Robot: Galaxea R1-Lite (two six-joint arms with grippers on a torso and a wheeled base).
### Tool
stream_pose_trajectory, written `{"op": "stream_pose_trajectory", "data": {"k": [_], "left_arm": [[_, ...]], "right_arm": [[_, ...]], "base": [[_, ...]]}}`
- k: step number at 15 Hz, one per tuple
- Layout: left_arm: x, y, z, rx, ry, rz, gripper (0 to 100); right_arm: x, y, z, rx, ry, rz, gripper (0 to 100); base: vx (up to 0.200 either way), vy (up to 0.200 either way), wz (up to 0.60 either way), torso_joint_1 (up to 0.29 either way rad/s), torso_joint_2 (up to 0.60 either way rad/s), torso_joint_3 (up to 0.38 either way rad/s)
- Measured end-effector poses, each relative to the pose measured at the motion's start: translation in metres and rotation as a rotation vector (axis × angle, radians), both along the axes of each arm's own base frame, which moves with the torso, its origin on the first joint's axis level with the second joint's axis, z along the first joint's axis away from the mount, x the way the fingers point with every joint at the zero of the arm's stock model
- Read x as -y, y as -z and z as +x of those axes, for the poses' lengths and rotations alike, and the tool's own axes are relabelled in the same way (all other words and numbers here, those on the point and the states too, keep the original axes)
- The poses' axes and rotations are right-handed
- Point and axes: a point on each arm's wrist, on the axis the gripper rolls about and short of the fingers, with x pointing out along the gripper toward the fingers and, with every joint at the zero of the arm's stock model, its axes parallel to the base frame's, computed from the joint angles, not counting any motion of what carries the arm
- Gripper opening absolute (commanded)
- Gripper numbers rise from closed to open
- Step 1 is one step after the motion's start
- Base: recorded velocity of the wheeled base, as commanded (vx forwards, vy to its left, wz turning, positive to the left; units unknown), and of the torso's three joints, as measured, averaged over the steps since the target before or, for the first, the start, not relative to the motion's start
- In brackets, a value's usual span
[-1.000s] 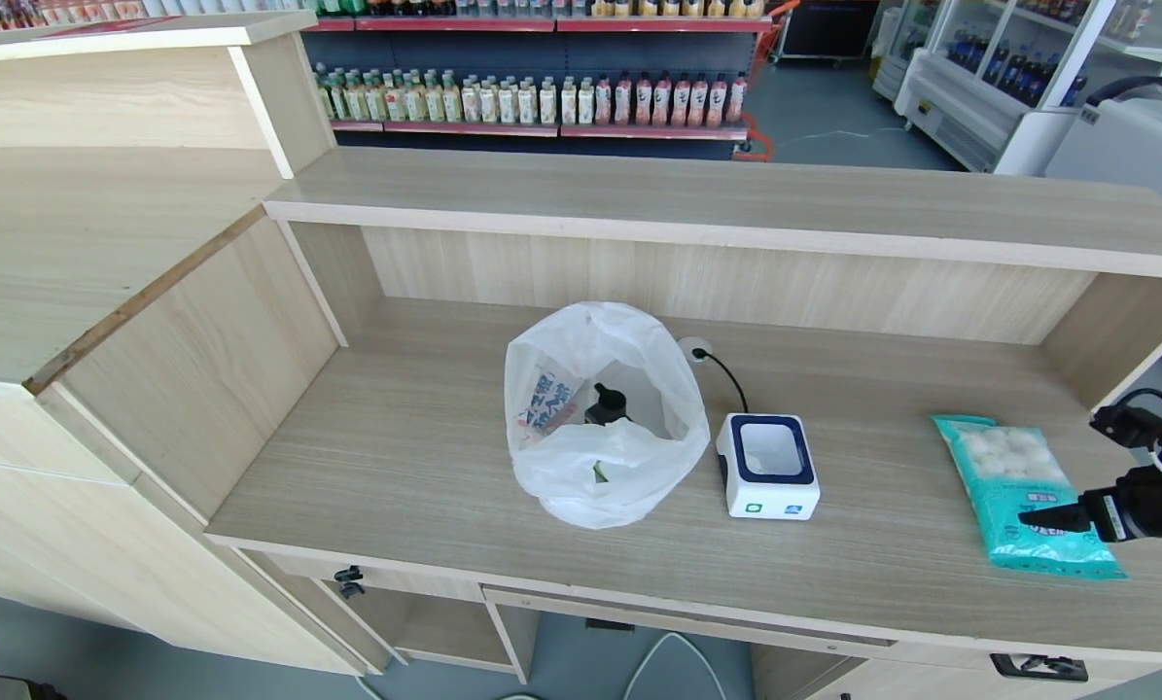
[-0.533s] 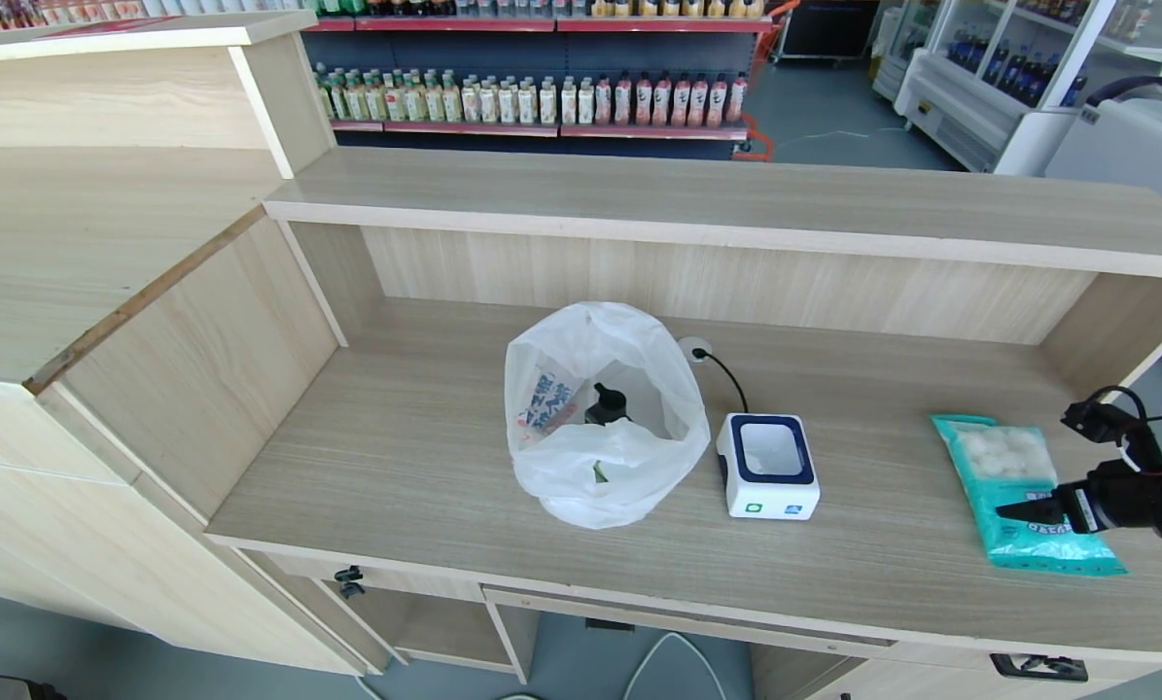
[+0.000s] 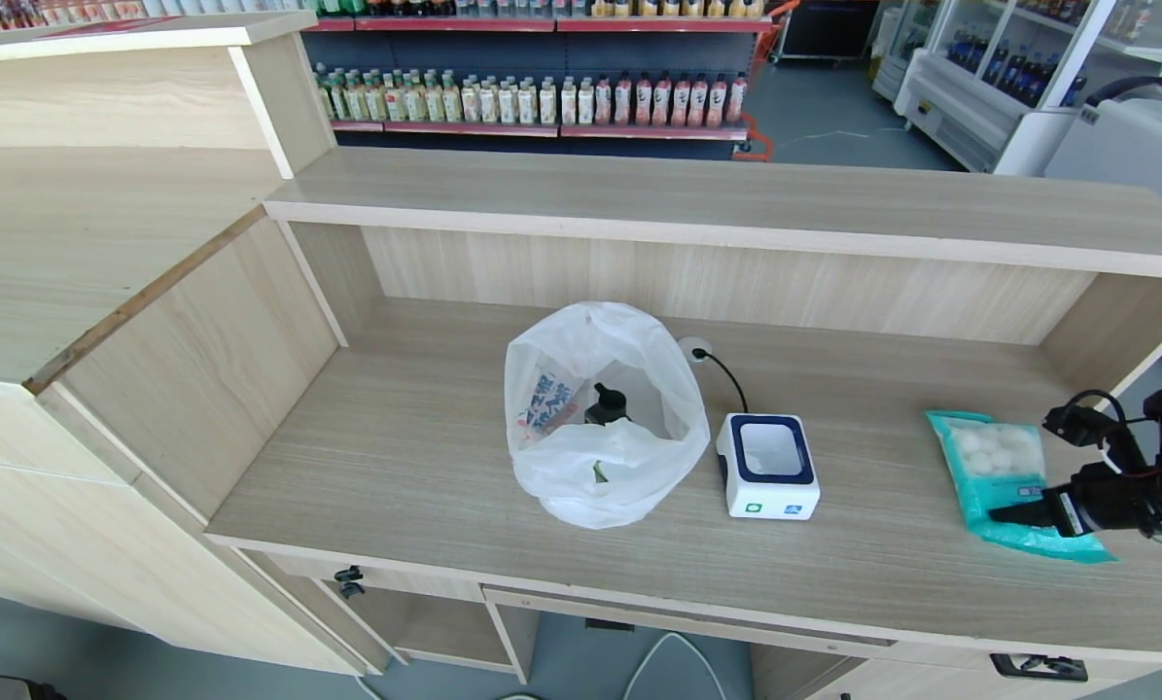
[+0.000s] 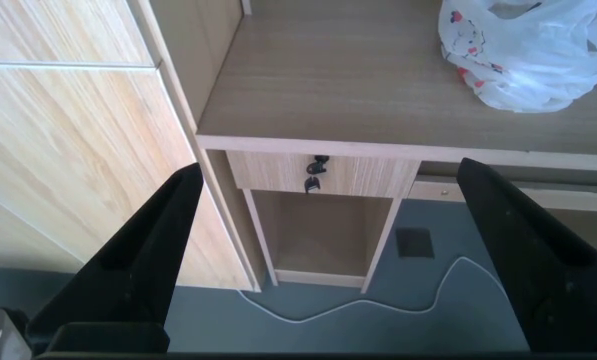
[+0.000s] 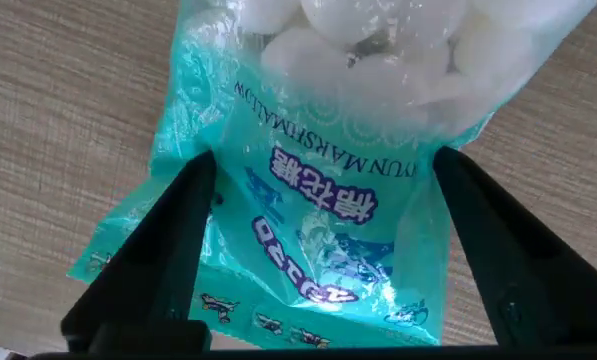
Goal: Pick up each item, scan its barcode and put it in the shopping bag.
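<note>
My right jaws stand wide open astride the teal marshmallow bag (image 5: pixel 318 190), which lies on the counter (image 5: pixel 58 120) between them; left jaws likewise wide open, gripping nothing.

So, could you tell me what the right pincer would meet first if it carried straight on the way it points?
Most likely the teal marshmallow bag: the right pincer points down at it, open fingers either side, with the counter beneath.
</note>
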Motion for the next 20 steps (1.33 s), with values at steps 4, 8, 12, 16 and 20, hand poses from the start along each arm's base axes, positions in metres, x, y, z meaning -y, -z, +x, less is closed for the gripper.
{"op": "stream_pose_trajectory", "data": {"k": [4,8,12,16,20], "left_arm": [[0.000,0.000,0.000,0.000,0.000,0.000,100],[0.000,0.000,0.000,0.000,-0.001,0.000,100],[0.000,0.000,0.000,0.001,0.000,0.000,100],[0.000,0.000,0.000,0.000,0.000,0.000,100],[0.000,0.000,0.000,0.000,0.000,0.000,100]], "right_arm": [[0.002,-0.004,-0.003,0.008,0.008,-0.003,0],[0.001,-0.011,-0.009,0.017,-0.027,-0.043,0],[-0.002,-0.035,-0.022,0.076,-0.127,-0.171,0],[-0.005,-0.064,-0.036,0.144,-0.162,-0.266,0],[-0.009,-0.074,-0.045,0.159,-0.155,-0.279,0]], "base": [[0.000,0.000,0.00,0.000,0.00,0.000],[0.000,0.000,0.00,0.000,0.00,0.000],[0.000,0.000,0.00,0.000,0.00,0.000],[0.000,0.000,0.00,0.000,0.00,0.000],[0.000,0.000,0.00,0.000,0.00,0.000]]}}
